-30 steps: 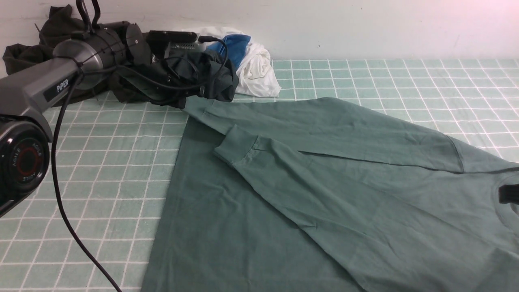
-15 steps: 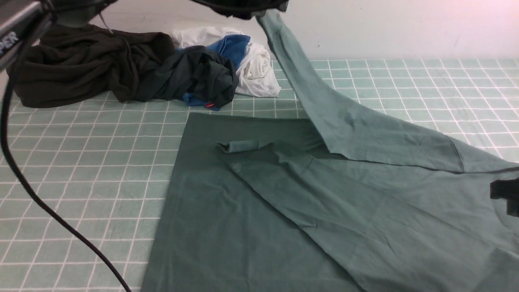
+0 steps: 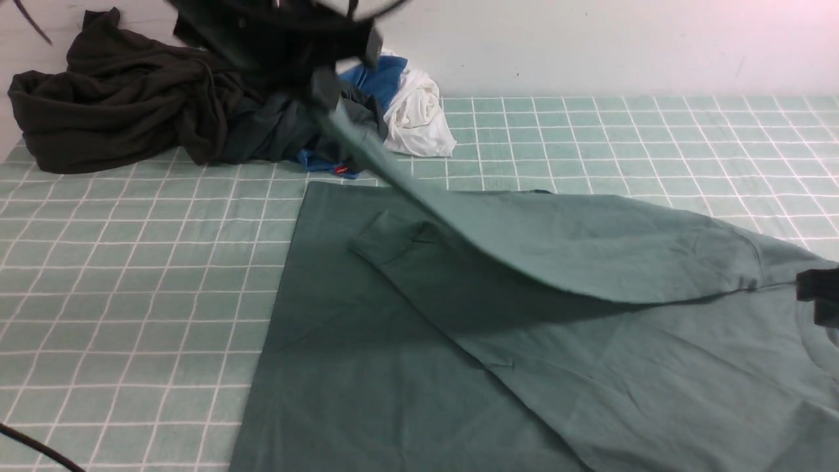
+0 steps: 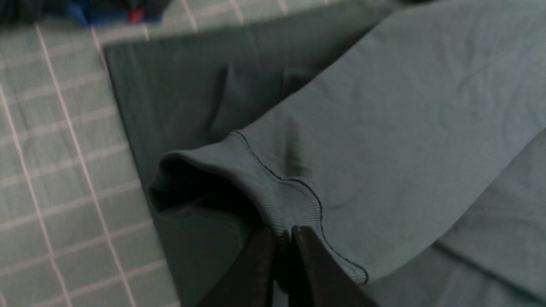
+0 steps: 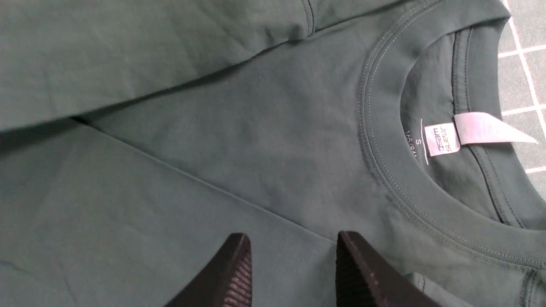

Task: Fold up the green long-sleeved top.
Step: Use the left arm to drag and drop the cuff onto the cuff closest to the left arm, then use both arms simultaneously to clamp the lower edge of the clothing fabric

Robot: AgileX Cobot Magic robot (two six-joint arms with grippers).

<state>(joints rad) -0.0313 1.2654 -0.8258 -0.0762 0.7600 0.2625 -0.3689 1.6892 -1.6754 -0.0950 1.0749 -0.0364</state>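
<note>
A pale green checked cloth (image 3: 131, 275) covers the table, with a white wall (image 3: 590, 46) behind it. At the far edge sits a heap of clothes, which I take as my marker: a very dark olive-black garment (image 3: 118, 111), a dark teal-grey garment (image 3: 282, 131) with a small red tag (image 3: 339, 170), and a white and blue bundle (image 3: 416, 111).

The green long-sleeved top (image 3: 393, 393) lies just on the near side of that heap, its straight hem towards the heap and its body spreading away from it to the right. One sleeve is already laid across the body, its cuff (image 3: 387, 239) resting on the fabric not far from the heap.

My left gripper (image 4: 283, 232) is pinched tight on the ribbed cuff (image 4: 273, 200) of the other sleeve (image 3: 557, 249) and holds it in the air in front of the heap (the front view shows me there only as a dark blur). The sleeve sags from my grip down to the shoulder.

My right gripper (image 5: 294, 241) is well away from the heap, at the neck end of the top, jaws apart and holding nothing, just short of the ribbed collar (image 5: 384, 170). Inside the collar are a white label (image 5: 441, 138) and a plain white tag (image 5: 486, 128).
</note>
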